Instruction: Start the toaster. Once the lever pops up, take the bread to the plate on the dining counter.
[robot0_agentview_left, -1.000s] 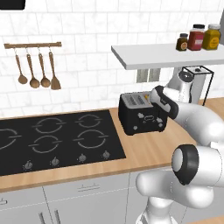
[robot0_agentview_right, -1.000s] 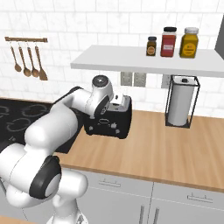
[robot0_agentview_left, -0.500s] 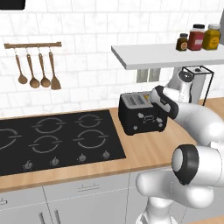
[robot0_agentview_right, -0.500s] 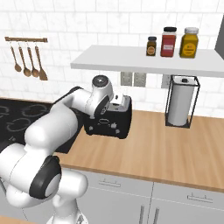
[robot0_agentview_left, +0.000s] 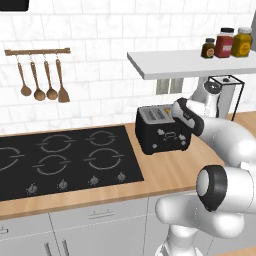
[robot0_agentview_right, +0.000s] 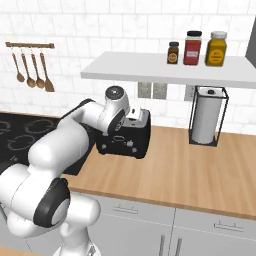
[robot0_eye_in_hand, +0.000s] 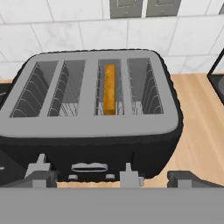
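Toaster (robot0_agentview_left: 161, 131), black with a silver slotted top, stands on the wood counter (robot0_agentview_right: 200, 172) just beside the right edge of the dark cooktop (robot0_agentview_left: 65, 159), under the left end of the white wall shelf (robot0_agentview_right: 165, 69). From the hand camera its top (robot0_eye_in_hand: 94, 94) is plain to see: four slots in a row, with the bread (robot0_eye_in_hand: 109, 89) standing on edge deep in the third slot from the left, so that of it just a narrow golden-brown strip shows. The bread cannot be made out in the right base view, and just a small golden bit of it shows in the left one.

The toaster's front face is seen steeply from above at the bottom of the hand view; a handle-like slot and small knobs peek out, and the lever's position cannot be told. In the right base view the arm's wrist hides the toaster's left half (robot0_agentview_right: 136, 135), and in the left base view the hand covers its right end.

The gripper (robot0_eye_in_hand: 109, 177) hovers close above the toaster's front edge with its jaws spread wide, holding nothing; two dark finger tips (robot0_eye_in_hand: 43, 174) rise at the bottom of the hand view, far apart.

To the toaster's right a paper towel roll in a black wire stand (robot0_agentview_right: 207, 117) sits on the counter, and three spice jars (robot0_agentview_right: 194, 48) stand on the shelf above. Wooden utensils (robot0_agentview_left: 41, 82) hang from a rail on the wall, well to the toaster's left.
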